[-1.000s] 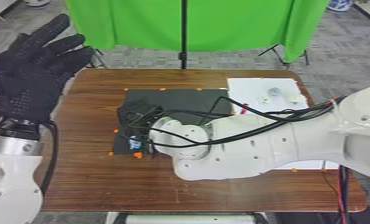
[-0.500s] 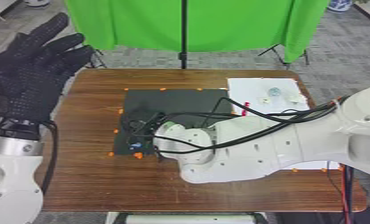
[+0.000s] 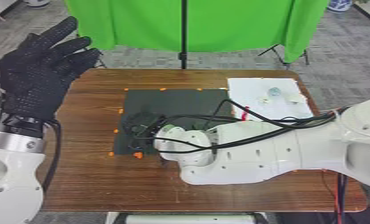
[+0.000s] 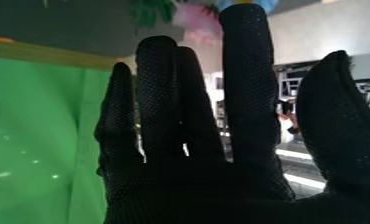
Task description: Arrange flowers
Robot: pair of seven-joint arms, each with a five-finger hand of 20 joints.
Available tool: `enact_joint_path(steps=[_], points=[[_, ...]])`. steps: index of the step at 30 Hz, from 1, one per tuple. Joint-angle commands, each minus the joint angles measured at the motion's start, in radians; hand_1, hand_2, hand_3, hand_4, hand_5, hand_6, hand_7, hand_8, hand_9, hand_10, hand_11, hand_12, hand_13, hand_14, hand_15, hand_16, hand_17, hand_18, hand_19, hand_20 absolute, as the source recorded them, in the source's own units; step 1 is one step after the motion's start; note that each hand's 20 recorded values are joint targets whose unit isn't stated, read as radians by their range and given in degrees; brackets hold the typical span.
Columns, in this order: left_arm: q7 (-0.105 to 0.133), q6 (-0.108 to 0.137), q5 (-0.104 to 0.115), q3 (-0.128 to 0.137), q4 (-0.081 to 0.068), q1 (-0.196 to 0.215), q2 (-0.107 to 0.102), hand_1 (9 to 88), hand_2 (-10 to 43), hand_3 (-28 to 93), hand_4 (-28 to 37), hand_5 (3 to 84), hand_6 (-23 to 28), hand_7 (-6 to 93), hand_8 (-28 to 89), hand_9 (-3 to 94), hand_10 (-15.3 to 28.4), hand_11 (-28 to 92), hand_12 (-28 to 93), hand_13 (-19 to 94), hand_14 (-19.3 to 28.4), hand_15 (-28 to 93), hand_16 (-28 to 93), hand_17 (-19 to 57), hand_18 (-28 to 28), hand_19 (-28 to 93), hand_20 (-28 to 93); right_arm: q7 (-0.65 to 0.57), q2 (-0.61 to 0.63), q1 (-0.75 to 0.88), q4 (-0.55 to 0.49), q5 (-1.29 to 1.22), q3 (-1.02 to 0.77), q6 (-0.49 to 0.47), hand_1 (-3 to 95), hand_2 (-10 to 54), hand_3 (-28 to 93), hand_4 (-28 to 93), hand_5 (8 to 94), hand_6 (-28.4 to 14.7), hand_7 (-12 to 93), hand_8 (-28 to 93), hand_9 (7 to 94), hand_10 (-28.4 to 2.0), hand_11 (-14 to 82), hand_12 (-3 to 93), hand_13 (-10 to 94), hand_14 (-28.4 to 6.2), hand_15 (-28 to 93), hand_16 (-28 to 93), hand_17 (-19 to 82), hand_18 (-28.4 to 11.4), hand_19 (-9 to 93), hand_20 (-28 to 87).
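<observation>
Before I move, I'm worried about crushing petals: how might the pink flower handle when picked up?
The pink flower would probably squash under a firm pinch, as its outline looks soft and uneven. Its pale, thin-looking edges suggest it is light and may flop.

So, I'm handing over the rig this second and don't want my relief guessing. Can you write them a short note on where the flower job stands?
Left hand: open, empty, raised at the table's left side.
Right hand: open, empty, over the black mat.
Things: pink flower and green leaves beyond the right hand's fingers; small pale blue thing on the white sheet.
Done: can't confirm any flower placed.
Left: probably picking up and arranging the flowers.
</observation>
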State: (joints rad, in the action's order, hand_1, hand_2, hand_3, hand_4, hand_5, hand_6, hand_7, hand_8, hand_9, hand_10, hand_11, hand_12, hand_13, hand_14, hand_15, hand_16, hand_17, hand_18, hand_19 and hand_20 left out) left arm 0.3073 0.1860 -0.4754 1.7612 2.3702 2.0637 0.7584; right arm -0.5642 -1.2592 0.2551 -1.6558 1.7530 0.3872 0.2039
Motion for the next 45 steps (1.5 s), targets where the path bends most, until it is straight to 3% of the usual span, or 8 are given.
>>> enact_joint_path(steps=[1, 8, 17, 19, 29, 37, 40, 45], points=[[-0.015, -0.010, -0.008, -0.006, -0.008, -0.004, 0.012, 21.7, 9.2, 77, -25.6, 36.8, 10.8, 15.7, -10, 33.8, 22.1, 29, 11, 26, 28.4, 52, -10, -4.9, 28.4, 75, -26, -0.024, 0.000, -0.012, 0.002, 0.028, 0.005, 0.011, 22.0, 5.4, 80, -28, 75.5, 5.6, 16, -15, 48.2, -15.1, 17.1, 12.6, 40, -14.6, 76, 9, 8, -18.4, 67, 31], [-0.006, -0.008, -0.006, 0.003, -0.003, 0.013, 0.010, 21.7, 9.2, 77, -25.7, 36.7, 10.7, 15.8, -10, 33.8, 22.1, 29, 11, 26, 28.4, 52, -10, -4.9, 28.4, 75, -26, -0.050, -0.009, -0.034, 0.010, 0.019, 0.030, 0.062, 21.9, 5.6, 79, -28, 77.0, 5.1, 16, -15, 49.7, -15.1, 17.5, 12.8, 41, -14.6, 76, 8, 9, -18.4, 67, 32], [-0.010, -0.006, -0.007, -0.003, -0.005, 0.006, 0.009, 21.7, 9.2, 77, -25.6, 36.7, 10.7, 15.9, -10, 33.8, 22.1, 29, 11, 26, 28.4, 52, -10, -4.8, 28.4, 75, -26, -0.083, -0.022, -0.055, 0.008, 0.011, 0.045, 0.132, 22.1, 5.2, 79, -28, 77.3, 5.2, 16, -15, 51.0, -14.9, 17.9, 12.8, 43, -14.3, 76, 9, 9, -18.6, 68, 32], [-0.015, -0.013, -0.005, -0.016, -0.013, -0.013, 0.010, 21.7, 9.2, 77, -25.6, 36.7, 10.7, 15.9, -10, 33.8, 22.1, 29, 11, 26, 28.4, 52, -10, -4.8, 28.4, 75, -26, -0.087, -0.017, -0.049, 0.006, 0.008, 0.036, 0.117, 22.2, 5.2, 79, -28, 77.3, 5.2, 16, -15, 51.0, -14.9, 18.0, 12.8, 43, -14.3, 76, 9, 10, -18.6, 68, 32], [-0.015, -0.011, -0.007, -0.022, -0.014, -0.021, 0.008, 21.7, 9.2, 77, -25.6, 36.7, 10.7, 15.8, -10, 33.7, 22.1, 29, 11, 26, 28.4, 52, -10, -4.8, 28.4, 75, -26, -0.077, -0.006, -0.028, 0.003, -0.001, -0.003, 0.038, 21.6, 4.8, 79, -28, 69.1, 6.0, 16, -15, 48.5, -15.2, 17.4, 13.0, 42, -14.7, 76, 9, 9, -18.8, 68, 31], [-0.025, -0.025, -0.008, -0.045, -0.028, -0.060, 0.007, 21.7, 9.2, 77, -25.6, 36.7, 10.7, 15.8, -10, 33.7, 22.1, 29, 11, 26, 28.4, 52, -10, -4.8, 28.4, 75, -26, -0.108, 0.003, -0.016, 0.009, -0.011, -0.027, -0.035, 20.9, 4.7, 79, -28, 61.4, 6.4, 16, -16, 45.8, -15.7, 16.6, 13.1, 41, -14.9, 76, 9, 8, -19.0, 68, 31], [-0.021, -0.016, -0.007, -0.035, -0.019, -0.042, 0.009, 21.7, 9.2, 77, -25.6, 36.7, 10.7, 15.8, -10, 33.7, 22.1, 29, 11, 26, 28.4, 52, -10, -4.8, 28.4, 75, -26, -0.113, 0.002, -0.003, 0.017, -0.023, -0.048, -0.065, 20.4, 4.8, 79, -28, 58.5, 6.0, 17, -16, 44.0, -15.8, 17.0, 13.3, 39, -15.6, 77, 9, 8, -19.1, 68, 31], [-0.035, -0.025, -0.009, -0.043, -0.027, -0.056, 0.014, 21.7, 9.2, 77, -25.6, 36.6, 10.7, 15.9, -10, 33.7, 22.1, 29, 11, 26, 28.4, 52, -10, -4.7, 28.4, 76, -27, -0.153, 0.007, 0.019, 0.020, -0.047, -0.085, -0.100, 19.1, 5.3, 79, -28, 53.1, 5.4, 17, -16, 41.4, -16.1, 16.8, 13.4, 38, -16.1, 78, 8, 7, -19.2, 69, 31]])
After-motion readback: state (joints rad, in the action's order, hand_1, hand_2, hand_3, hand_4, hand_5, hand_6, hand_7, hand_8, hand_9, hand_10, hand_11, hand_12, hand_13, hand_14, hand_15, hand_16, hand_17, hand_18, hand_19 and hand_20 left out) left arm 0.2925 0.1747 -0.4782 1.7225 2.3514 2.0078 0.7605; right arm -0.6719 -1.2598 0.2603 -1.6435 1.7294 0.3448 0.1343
